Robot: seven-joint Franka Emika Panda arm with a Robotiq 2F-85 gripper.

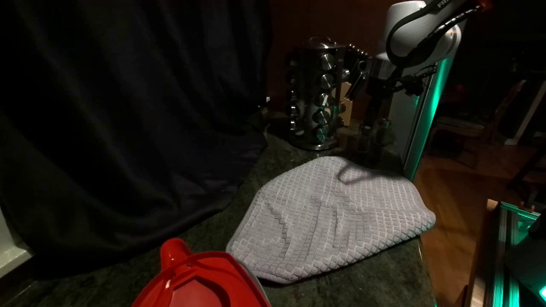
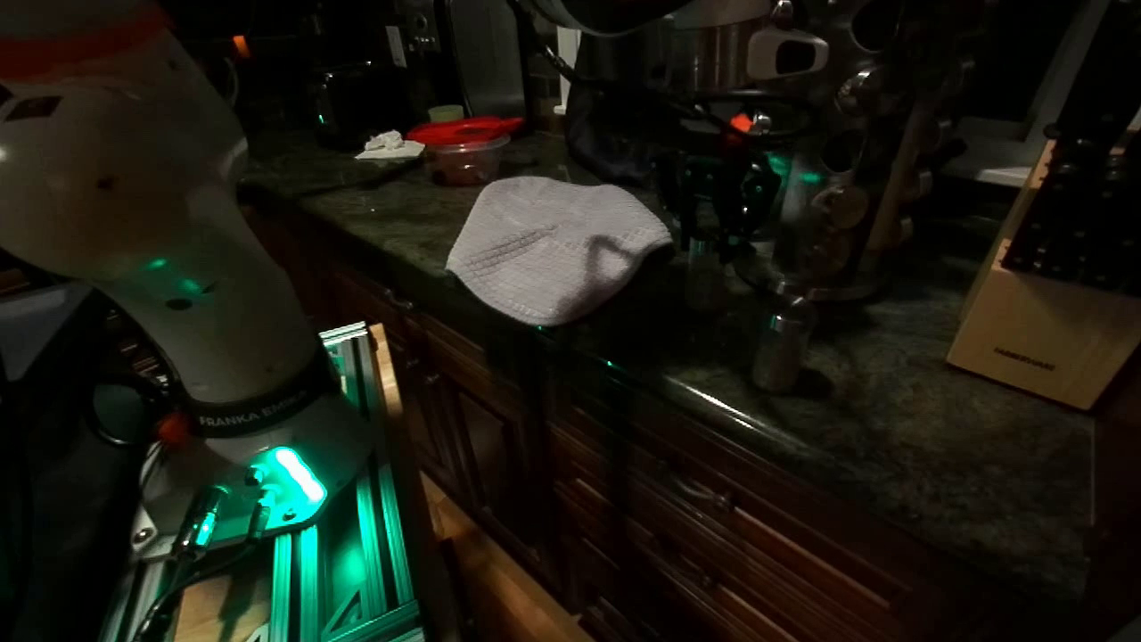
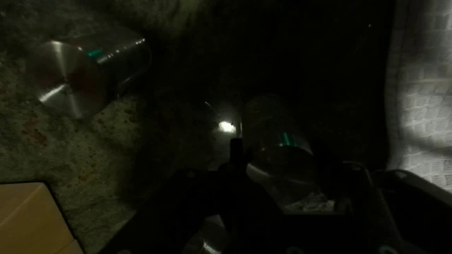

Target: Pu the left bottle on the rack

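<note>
left bottle (image 3: 279, 151): appearing glass; likely weighing little, being stiff but breakable
fingers (image 3: 236, 150): holding the middle bottle near its cap (image 3: 282, 170)
shiny cap: probably slipping, needing square pressure

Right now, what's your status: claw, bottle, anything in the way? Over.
Claw shut on middle bottle. Bottle near the rack, not yet on it. Second bottle standing close by, might get bumped.

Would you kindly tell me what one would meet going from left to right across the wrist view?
A silver-lidded bottle → a dimly lit bottle → a grey cloth. The wooden block is left out, as it sits partly below the first bottle in the picture.
</note>
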